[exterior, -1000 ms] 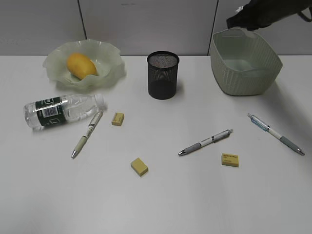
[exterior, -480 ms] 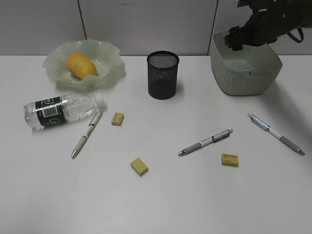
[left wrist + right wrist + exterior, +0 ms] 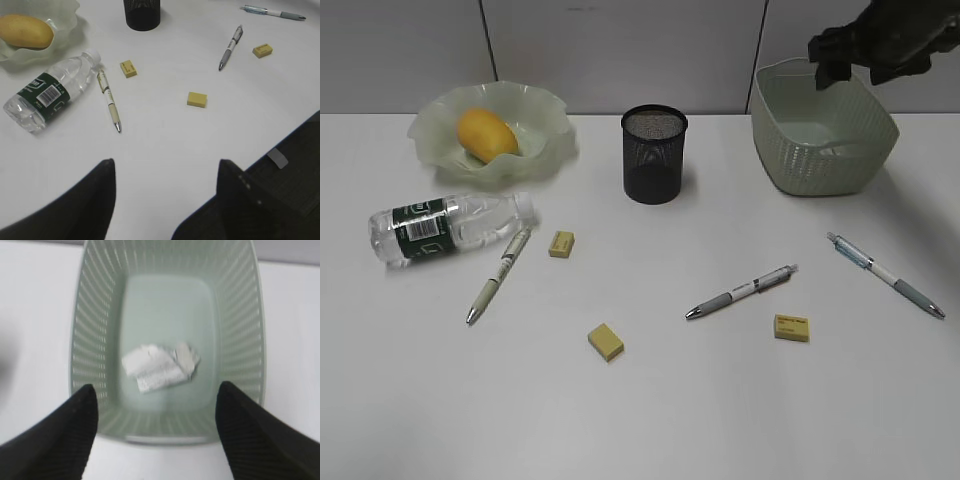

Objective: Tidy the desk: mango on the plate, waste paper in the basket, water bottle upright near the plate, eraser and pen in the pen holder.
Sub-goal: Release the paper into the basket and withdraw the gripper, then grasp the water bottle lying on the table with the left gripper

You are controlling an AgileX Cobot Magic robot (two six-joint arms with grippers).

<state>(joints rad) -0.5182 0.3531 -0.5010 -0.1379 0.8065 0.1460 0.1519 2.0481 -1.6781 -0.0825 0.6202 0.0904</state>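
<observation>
The mango [image 3: 486, 134] lies on the wavy-rimmed plate [image 3: 545, 120] at the back left. In front of the plate the water bottle [image 3: 445, 228] lies on its side. The black mesh pen holder [image 3: 654, 155] stands at the back centre. Crumpled waste paper [image 3: 160, 365] rests on the floor of the basket [image 3: 820, 150]. My right gripper [image 3: 840, 65] hangs open above the basket's far rim, holding nothing. Three pens [image 3: 500, 273] [image 3: 742, 291] [image 3: 885, 274] and three yellow erasers [image 3: 561, 243] [image 3: 606, 341] [image 3: 792, 327] lie scattered on the desk. My left gripper [image 3: 165, 162] hovers open and empty over the near desk; the exterior view does not show it.
The left pen's back end lies close against the bottle [image 3: 50, 90]. A grey partition wall runs behind the desk. In the left wrist view a dark edge [image 3: 295, 170] cuts across the bottom right, where the desk ends.
The right gripper dipped toward the basket's mouth and opened. Nothing else on the desk has moved.
</observation>
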